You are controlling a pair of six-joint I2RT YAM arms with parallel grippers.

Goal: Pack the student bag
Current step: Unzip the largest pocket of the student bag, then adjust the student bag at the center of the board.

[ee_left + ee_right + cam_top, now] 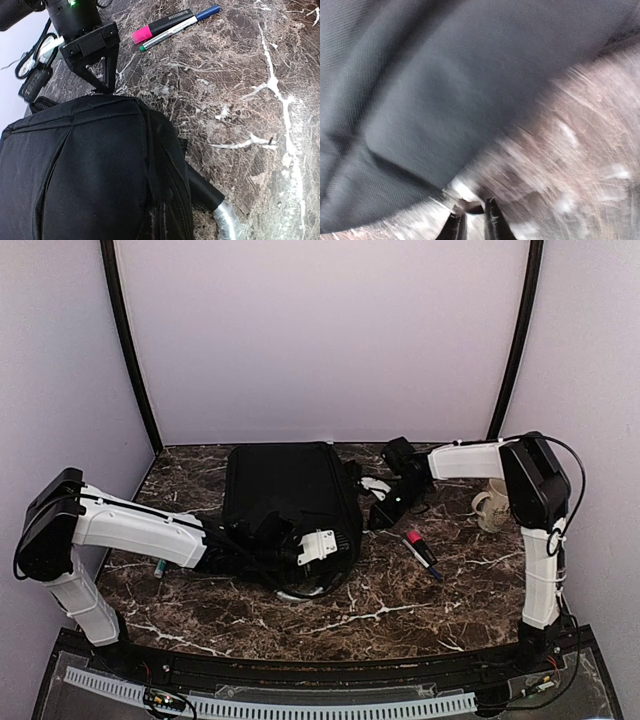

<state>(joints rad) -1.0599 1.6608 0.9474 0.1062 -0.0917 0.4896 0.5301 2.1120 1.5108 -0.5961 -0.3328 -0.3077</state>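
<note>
The student bag [290,495] lies flat in the middle of the marble table, black, with a grey loop [300,590] at its near end. My left gripper [305,548] is at the bag's near right corner. In the left wrist view one taped finger [220,212] shows beside the zipper edge [175,200], the other is hidden under the fabric, and the grip looks shut on that edge. My right gripper [102,89] points down at the bag's far right corner [372,523]. Its fingertips [492,222] stand a narrow gap apart with a small dark piece just ahead of them; that view is blurred.
A pink highlighter [162,25] and a blue-capped pen [180,26] lie together right of the bag [422,550]. A mug [490,508] stands by the right arm. Cables show behind the right gripper. A green marker [160,567] lies under the left arm.
</note>
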